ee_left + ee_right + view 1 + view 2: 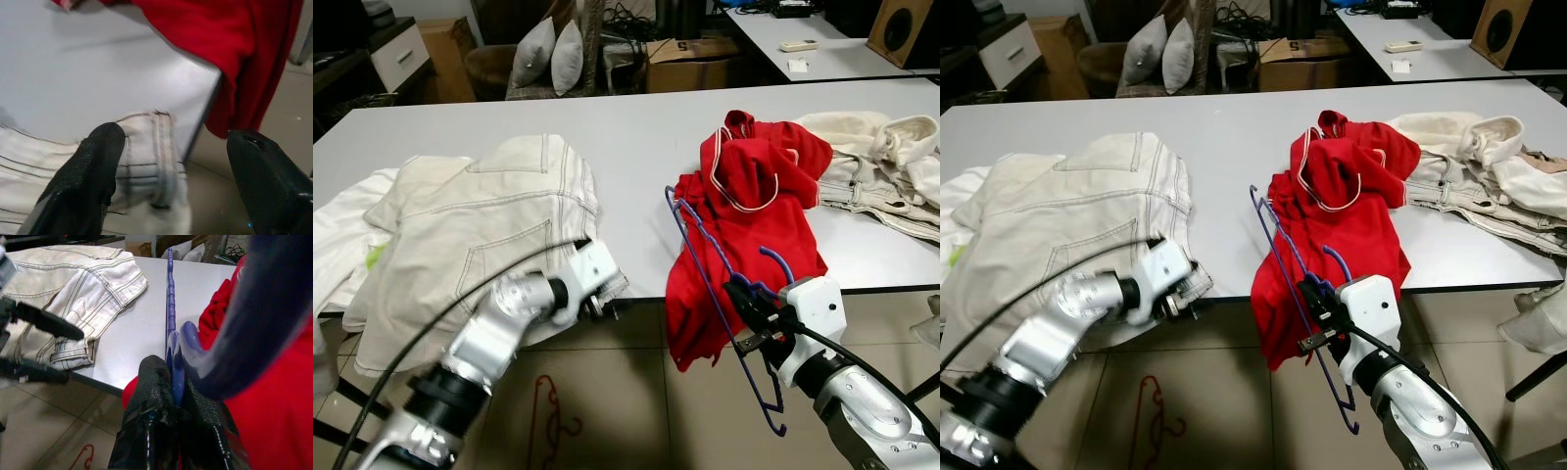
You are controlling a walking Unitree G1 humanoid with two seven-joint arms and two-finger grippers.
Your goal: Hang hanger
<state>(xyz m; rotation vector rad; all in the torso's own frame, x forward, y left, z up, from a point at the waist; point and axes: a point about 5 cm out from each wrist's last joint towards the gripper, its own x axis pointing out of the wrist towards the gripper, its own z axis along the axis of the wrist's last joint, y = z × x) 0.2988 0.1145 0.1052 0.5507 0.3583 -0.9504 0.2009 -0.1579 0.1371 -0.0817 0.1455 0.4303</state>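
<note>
A blue hanger (700, 250) is clamped near its hook by my right gripper (745, 295), which is shut on it in front of the table's near edge. In the right wrist view the hanger (170, 308) runs straight out from between the fingers. Its upper end is in the air beside a red garment (754, 201) that hangs over the table edge. My left gripper (605, 309) is open at the hem of a pair of cream jeans. In the left wrist view the hem (151, 161) lies between the spread fingers (93, 166).
The white table (636, 127) also carries cream clothes (871, 166) at the right and a white cloth (342, 225) at the left. A red hanger (553, 411) lies on the tiled floor below. Behind are pillows (548, 54), a cardboard box (690, 59) and another table (803, 39).
</note>
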